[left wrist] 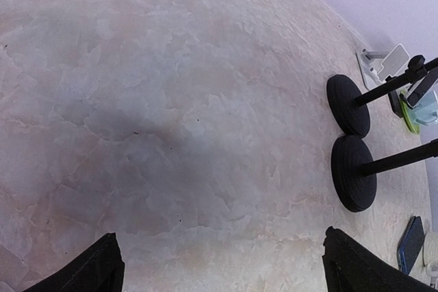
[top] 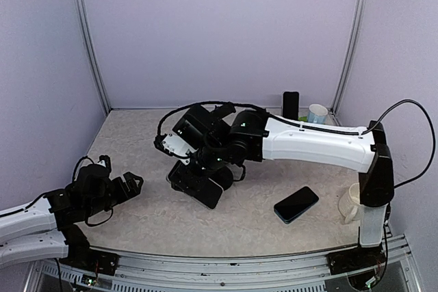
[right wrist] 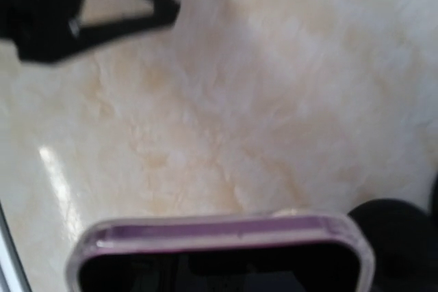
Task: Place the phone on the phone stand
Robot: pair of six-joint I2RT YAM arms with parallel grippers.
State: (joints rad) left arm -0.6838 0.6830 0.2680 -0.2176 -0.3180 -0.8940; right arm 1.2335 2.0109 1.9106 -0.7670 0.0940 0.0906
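The phone (right wrist: 222, 251) is dark-screened in a pale purple case. The right gripper (top: 205, 174) is closed on its sides, partly spread, and holds it tilted just above the middle of the worktop (top: 137, 141). The left gripper (top: 134, 186) is spread wide, with nothing in it. A second phone (top: 296, 204) lies flat and a black object stands upright at the back. Two black stands (left wrist: 349, 104) with round feet are near the held phone. There are two cups: one cup (top: 317, 113) at the back, one mug (top: 350, 203) on the right.
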